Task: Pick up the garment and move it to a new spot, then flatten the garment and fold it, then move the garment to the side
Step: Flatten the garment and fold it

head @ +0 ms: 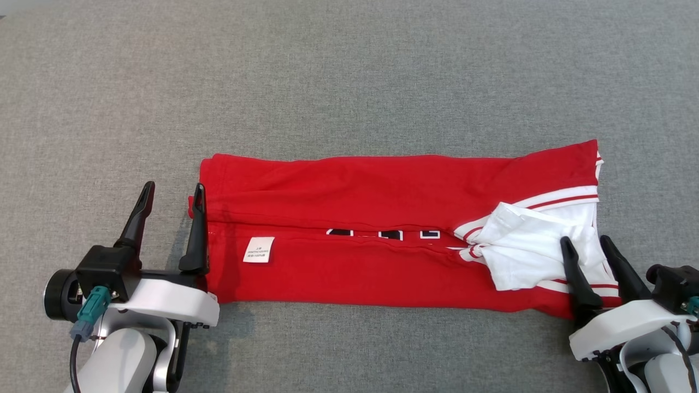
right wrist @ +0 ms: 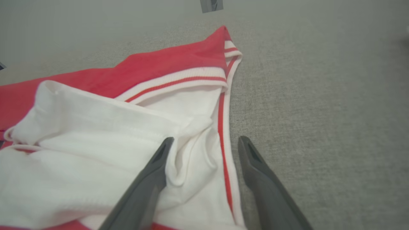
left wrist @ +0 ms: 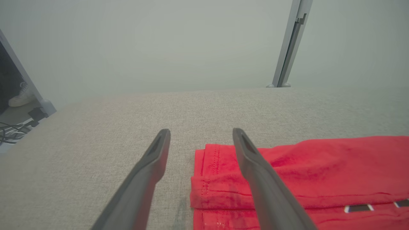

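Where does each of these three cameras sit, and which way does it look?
Head view: on the robot's head, looking down at the red garment on the grey surface; both open jaws show.
Left wrist view: on the left wrist, looking along its open jaws over the garment's hem.
Right wrist view: on the right wrist, along its open jaws over the white fabric.
All share the garment.

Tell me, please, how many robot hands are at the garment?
2. The left hand is at the garment's left edge; the right hand is over its white right end.
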